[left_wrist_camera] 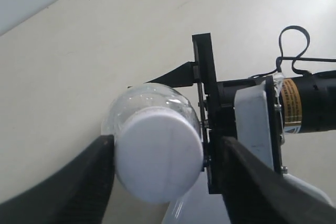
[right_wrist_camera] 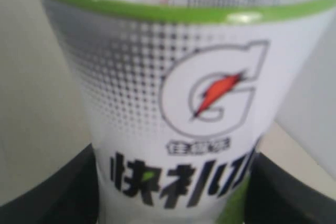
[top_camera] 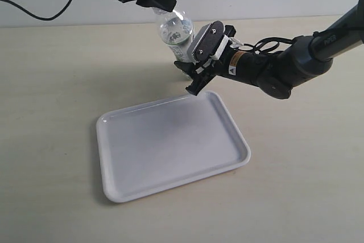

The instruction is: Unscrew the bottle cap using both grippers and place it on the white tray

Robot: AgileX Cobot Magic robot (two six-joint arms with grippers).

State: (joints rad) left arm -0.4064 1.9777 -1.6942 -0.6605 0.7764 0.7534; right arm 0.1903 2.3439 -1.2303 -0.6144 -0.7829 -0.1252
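The clear bottle [top_camera: 175,31] with its white-and-green label [right_wrist_camera: 178,77] leans above the table, just behind the white tray [top_camera: 170,146]. My right gripper [top_camera: 189,75], the one with the grey screwed plate, is shut on the labelled body, one finger on each side [right_wrist_camera: 170,192]. My left gripper [top_camera: 164,5] reaches down over the bottle's top and hides the cap in the exterior view. In the left wrist view the white bottle cap [left_wrist_camera: 159,161] sits between the left gripper's [left_wrist_camera: 164,150] open jaws. One finger [left_wrist_camera: 84,182] touches the cap; a gap separates the other finger [left_wrist_camera: 252,182] from it.
The tan table [top_camera: 51,83] runs back to a pale wall. A black cable [top_camera: 34,11] hangs at the upper left. The right arm [top_camera: 296,64] with looped wires stretches in from the right, above the table behind the tray's far corner.
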